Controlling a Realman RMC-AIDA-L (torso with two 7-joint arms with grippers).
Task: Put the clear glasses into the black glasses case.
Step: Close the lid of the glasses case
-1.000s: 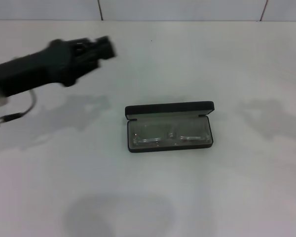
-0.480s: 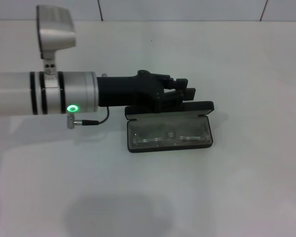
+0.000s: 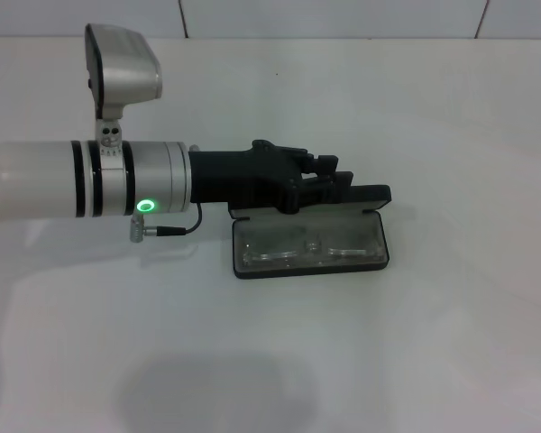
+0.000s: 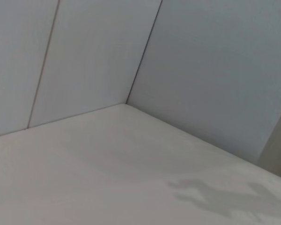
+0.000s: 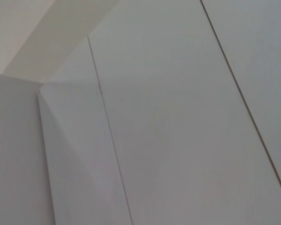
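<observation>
A: Where are the fully transparent colourless plastic glasses (image 3: pixel 311 250) now?

B: Already lying flat inside the flat matte black rectangular hinged case (image 3: pixel 379 262), on the grey lining, lenses up. Case open on the white table (image 3: pixel 433 361), lid (image 3: pixel 365 194) standing up at the far edge.

A: And handling, if need to touch again?

B: Probably very light, thin and a bit springy; slippery too, smooth plastic, w/ arms easy to bend. Better to take at the bridge or the frame edge, not at the lenses. Case looks stiff and light, could slide on the table if pushed hard. For closing, better to push on the lid's top edge.

A: Jaws?

B: Left gripper (image 3: pixel 338 176) reaching from the left, at the lid, over its far edge, seems touching or just beside. Fingers look near together, holding nothing, but cannot tell for sure. Right gripper not visible in any view.
</observation>
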